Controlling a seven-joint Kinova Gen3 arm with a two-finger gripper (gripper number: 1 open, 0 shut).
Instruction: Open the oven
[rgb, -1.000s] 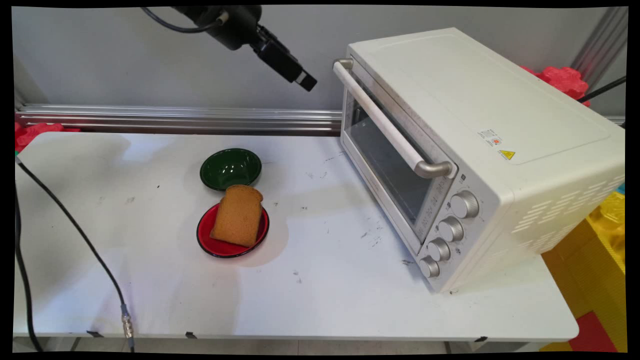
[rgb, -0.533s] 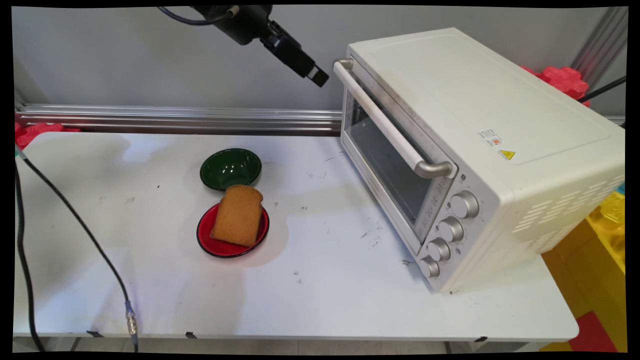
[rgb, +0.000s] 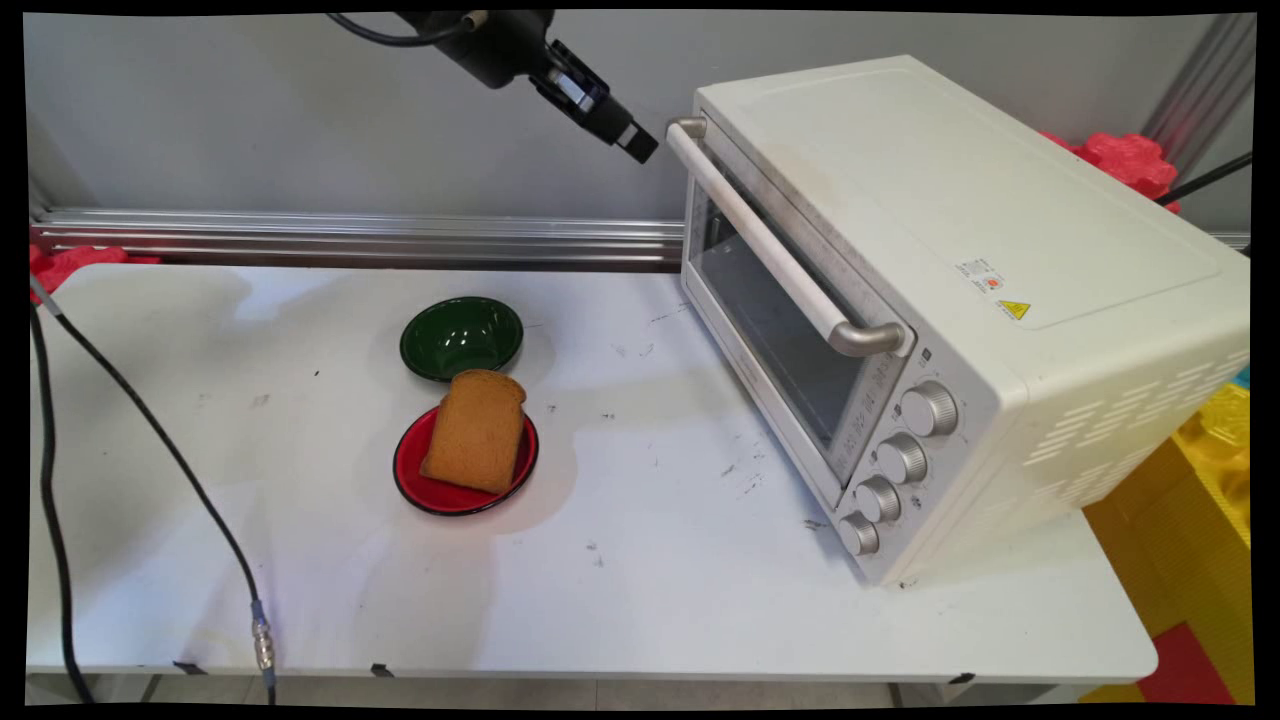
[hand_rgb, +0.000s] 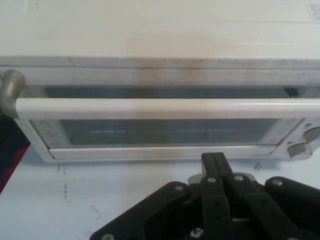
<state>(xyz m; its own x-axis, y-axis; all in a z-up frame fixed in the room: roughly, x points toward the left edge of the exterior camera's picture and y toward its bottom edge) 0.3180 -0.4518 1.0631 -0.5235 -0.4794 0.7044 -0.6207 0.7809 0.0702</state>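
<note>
High at the back of the main view, my black gripper (rgb: 640, 147) hangs in the air, shut and holding nothing. It points at the far end of the white toaster oven's handle (rgb: 770, 245), a short gap away from it. In the hand view the fingers (hand_rgb: 214, 159) are pressed together below the handle bar (hand_rgb: 160, 107), and the oven door (hand_rgb: 160, 131) with its glass window is closed. The white toaster oven (rgb: 950, 280) stands on the table's right side with several knobs (rgb: 900, 458) at its near end.
A slice of brown toast (rgb: 476, 428) lies on a red plate (rgb: 412, 482) at mid-table, with an empty dark green bowl (rgb: 461, 337) just behind it. A black cable (rgb: 150, 450) hangs across the table's left. Red and yellow blocks (rgb: 1200, 520) sit beyond the right edge.
The gripper has moved right and slightly up, closing toward the far end of the oven's handle. Nothing on the table has moved.
</note>
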